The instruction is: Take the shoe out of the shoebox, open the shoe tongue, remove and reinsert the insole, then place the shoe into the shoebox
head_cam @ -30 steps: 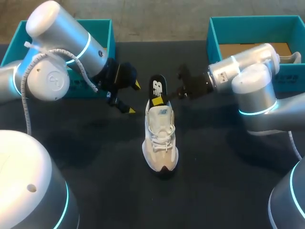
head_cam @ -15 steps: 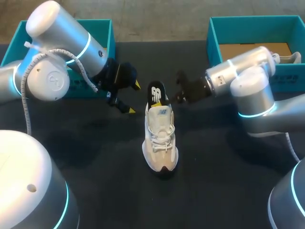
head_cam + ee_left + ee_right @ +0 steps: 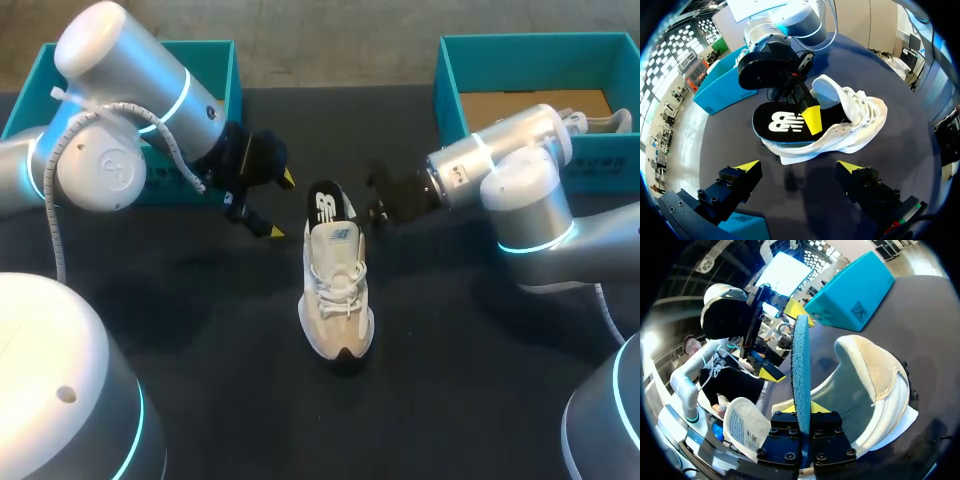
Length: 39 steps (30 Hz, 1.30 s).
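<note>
Insole point(image 3: 780, 122), judged thin, light and floppy, is clamped near its heel by the right pincer point(image 3: 380, 203), forepart inside the shoe point(image 3: 338, 290); left pincer point(image 3: 278, 204) gapes empty.

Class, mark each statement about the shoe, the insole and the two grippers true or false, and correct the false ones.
1. The shoe stands on the table, outside the left teal box and the right teal box. True.
2. The left gripper grips the insole. False: it is open and empty beside the heel; the right gripper is shut on the insole.
3. The insole lies flat on the table, apart from the shoe. False: one end is in the shoe's opening, the other sticks out past the heel.
4. The insole's upper face is black. True.
</note>
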Each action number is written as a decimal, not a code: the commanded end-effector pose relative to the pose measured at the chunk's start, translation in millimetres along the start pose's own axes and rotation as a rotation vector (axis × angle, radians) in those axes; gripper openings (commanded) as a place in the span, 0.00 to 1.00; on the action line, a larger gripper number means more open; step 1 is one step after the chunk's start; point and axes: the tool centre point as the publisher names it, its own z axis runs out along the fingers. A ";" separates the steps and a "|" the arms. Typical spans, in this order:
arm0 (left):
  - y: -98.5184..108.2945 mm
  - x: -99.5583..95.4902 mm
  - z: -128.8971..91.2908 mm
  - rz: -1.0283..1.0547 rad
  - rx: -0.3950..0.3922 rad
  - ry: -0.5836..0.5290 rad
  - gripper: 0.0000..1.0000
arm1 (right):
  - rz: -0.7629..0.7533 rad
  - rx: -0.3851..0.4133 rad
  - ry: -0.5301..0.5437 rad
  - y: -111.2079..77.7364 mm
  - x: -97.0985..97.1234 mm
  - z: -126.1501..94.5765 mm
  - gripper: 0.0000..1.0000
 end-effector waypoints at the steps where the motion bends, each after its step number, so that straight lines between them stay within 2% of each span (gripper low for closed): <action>1: -0.1 -0.2 0.0 0.000 -0.002 0.001 1.00 | -0.010 0.001 -0.032 6.8 10.9 -7.4 0.23; 7: -0.1 -0.2 0.0 0.000 -0.002 0.001 1.00 | -0.030 0.006 -0.069 13.4 14.5 -18.3 0.24; 13: -0.1 -0.2 0.0 0.000 -0.002 0.001 1.00 | -0.035 0.002 -0.074 16.3 9.0 -23.9 0.21; 15: -0.1 -0.2 0.0 0.000 -0.002 0.001 1.00 | -0.035 0.006 -0.066 17.3 6.6 -23.9 0.11; 16: -0.1 -0.2 0.0 0.000 -0.002 0.001 1.00 | -0.034 0.007 -0.060 17.2 5.7 -24.3 0.00; 21: -0.1 -0.2 0.0 0.000 -0.002 0.001 1.00 | -0.039 0.019 -0.017 14.8 4.5 -22.4 0.00; 33: -0.1 -0.2 0.0 0.000 -0.002 0.001 1.00 | 0.017 0.079 0.061 -10.4 10.6 -9.5 0.00; 38: -0.1 -0.2 0.0 0.000 -0.002 0.001 1.00 | 0.025 0.095 0.057 -10.1 11.3 -7.3 0.00; 39: -0.1 -0.2 0.0 0.000 -0.002 0.001 1.00 | 0.017 0.093 0.048 -8.3 11.9 -8.2 0.04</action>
